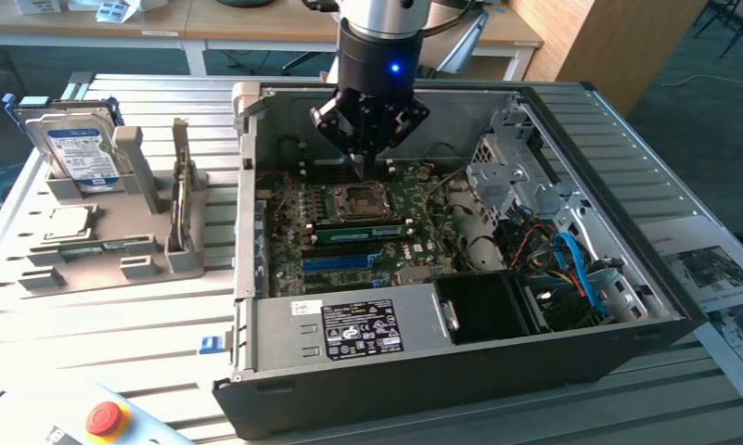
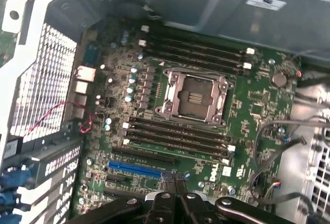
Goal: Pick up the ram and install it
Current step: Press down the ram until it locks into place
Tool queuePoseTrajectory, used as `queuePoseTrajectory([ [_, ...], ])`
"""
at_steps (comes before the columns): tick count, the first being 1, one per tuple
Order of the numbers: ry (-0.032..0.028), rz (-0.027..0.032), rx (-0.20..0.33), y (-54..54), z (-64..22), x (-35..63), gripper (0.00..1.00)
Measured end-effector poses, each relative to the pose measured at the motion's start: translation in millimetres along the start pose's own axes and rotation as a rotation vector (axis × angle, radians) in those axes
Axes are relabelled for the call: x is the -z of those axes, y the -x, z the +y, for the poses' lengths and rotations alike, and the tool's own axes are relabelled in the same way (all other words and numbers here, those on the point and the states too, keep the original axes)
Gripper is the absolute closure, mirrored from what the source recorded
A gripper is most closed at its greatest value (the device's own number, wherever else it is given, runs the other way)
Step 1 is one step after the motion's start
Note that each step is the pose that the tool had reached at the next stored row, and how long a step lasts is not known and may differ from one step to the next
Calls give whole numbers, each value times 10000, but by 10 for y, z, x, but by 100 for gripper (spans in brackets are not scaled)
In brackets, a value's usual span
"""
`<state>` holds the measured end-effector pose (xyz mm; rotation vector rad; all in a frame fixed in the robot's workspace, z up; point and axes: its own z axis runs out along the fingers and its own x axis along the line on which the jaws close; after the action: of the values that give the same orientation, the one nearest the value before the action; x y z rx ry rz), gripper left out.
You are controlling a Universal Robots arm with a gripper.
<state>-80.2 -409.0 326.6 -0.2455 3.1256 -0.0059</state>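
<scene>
My gripper [image 1: 361, 170] hangs shut inside the open computer case [image 1: 668, 306], a little above the motherboard [image 1: 346, 250] beside the CPU socket [image 1: 350, 198]. Nothing is between its fingers. In the wrist view the closed fingertips [image 2: 175, 180] sit over the blue slot [image 2: 135, 169], below the CPU socket [image 2: 193, 98]. A long thin green stick that looks like the ram [image 1: 361, 231] stands on edge on the motherboard just in front of the socket. Several black memory slots [image 2: 175, 137] run between the socket and my fingertips.
A grey holder [image 1: 99, 260] at the exterior view's left carries a hard drive [image 1: 81, 153], a chip [image 1: 68, 222] and a thin upright board [image 1: 181, 190]. The case also holds a power supply [image 1: 359, 329], a drive cage [image 1: 514, 176] and blue cables [image 1: 575, 264]. A red stop button [image 1: 107, 419] sits at the front.
</scene>
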Motion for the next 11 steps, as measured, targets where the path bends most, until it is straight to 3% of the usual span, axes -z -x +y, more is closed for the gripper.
queuePoseTrajectory([
  [11, -10, 7, -1600, 0, 0, 0, 90],
])
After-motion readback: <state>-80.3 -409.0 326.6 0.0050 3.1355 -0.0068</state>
